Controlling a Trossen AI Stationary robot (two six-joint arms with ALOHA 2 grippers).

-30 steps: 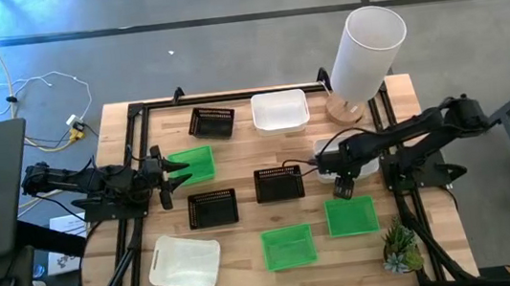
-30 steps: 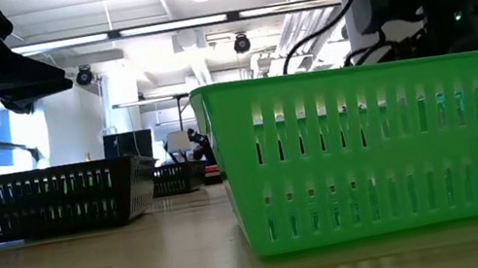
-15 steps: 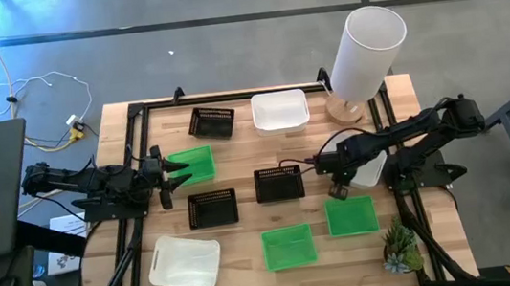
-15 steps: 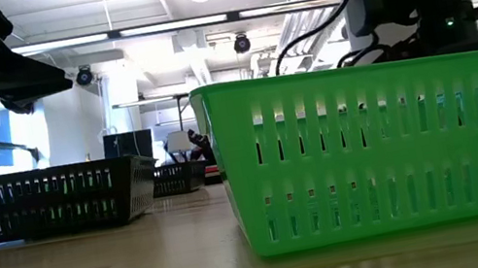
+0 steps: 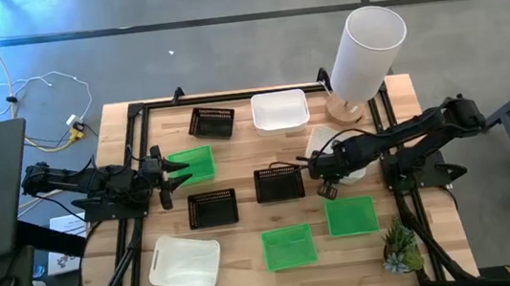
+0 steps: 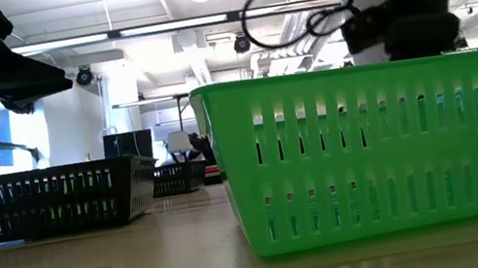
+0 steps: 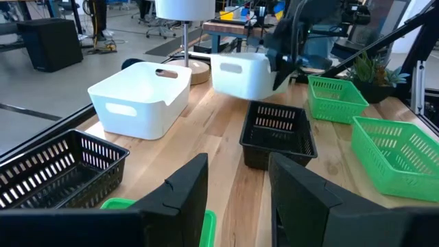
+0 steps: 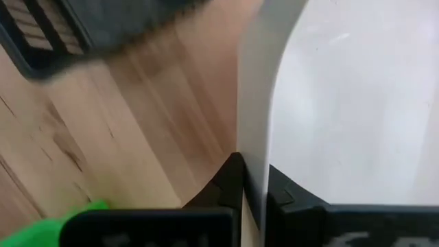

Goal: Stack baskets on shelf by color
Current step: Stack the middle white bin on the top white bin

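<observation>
My right gripper (image 5: 326,175) is shut on a white basket (image 5: 335,145) at the table's right middle; the left wrist view shows this basket (image 7: 241,74) raised. My left gripper (image 5: 177,171) waits open at the left edge, with a green basket (image 5: 196,162) under its fingertips. Resting on their bottoms on the table are two more green baskets (image 5: 288,246) (image 5: 351,215), black baskets (image 5: 211,121) (image 5: 279,184) (image 5: 212,207) and white baskets (image 5: 279,111) (image 5: 185,262). My right gripper pinches one side wall of the white basket at its rim (image 8: 251,147), one finger on each face of the wall. The fingers (image 8: 232,180) come from above, slanting down. The basket is raised off the table and slightly tilted.
A tall white cylinder (image 5: 366,51) on a wooden base stands at the far right corner. A small plant (image 5: 401,248) sits at the near right corner. A black frame (image 5: 136,113) runs round the tabletop. Bare wood lies between the baskets.
My right gripper has shut on the white basket's wall, then risen and gone a little toward the table's left, tipping as it went. The white basket has come up off the table with it and shifted toward the far left.
</observation>
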